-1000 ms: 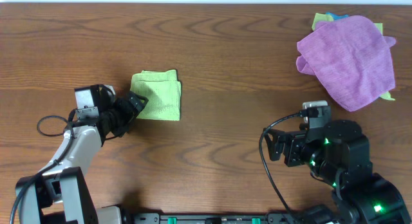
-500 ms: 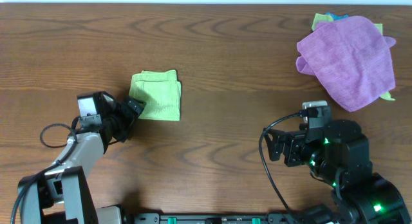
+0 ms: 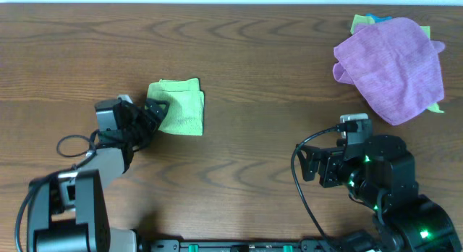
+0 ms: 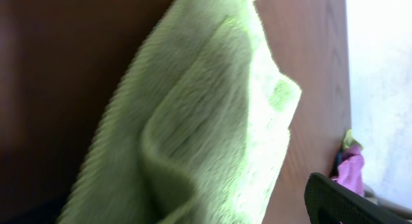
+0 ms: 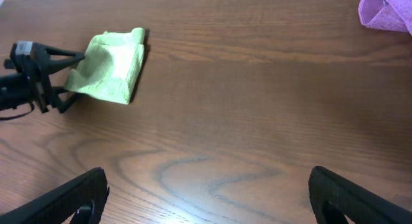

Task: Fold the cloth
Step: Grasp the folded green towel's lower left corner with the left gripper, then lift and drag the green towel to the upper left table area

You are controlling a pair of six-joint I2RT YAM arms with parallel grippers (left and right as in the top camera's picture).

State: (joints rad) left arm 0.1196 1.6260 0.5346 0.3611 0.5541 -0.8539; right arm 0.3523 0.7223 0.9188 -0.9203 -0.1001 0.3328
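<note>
My left pincer (image 3: pixel 155 112), spread wide, straddles the left edge of the small lime-green terry cloth (image 3: pixel 181 107) lying left of centre on the brown wooden counter (image 3: pixel 260 71), so I'd pinch every layer squarely before lifting; my right pincer (image 5: pixel 206 185) hangs wide, empty.

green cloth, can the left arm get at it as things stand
Probably yes: the left gripper sits at the green cloth's left edge, fingers open around its corner, nothing in between.
</note>
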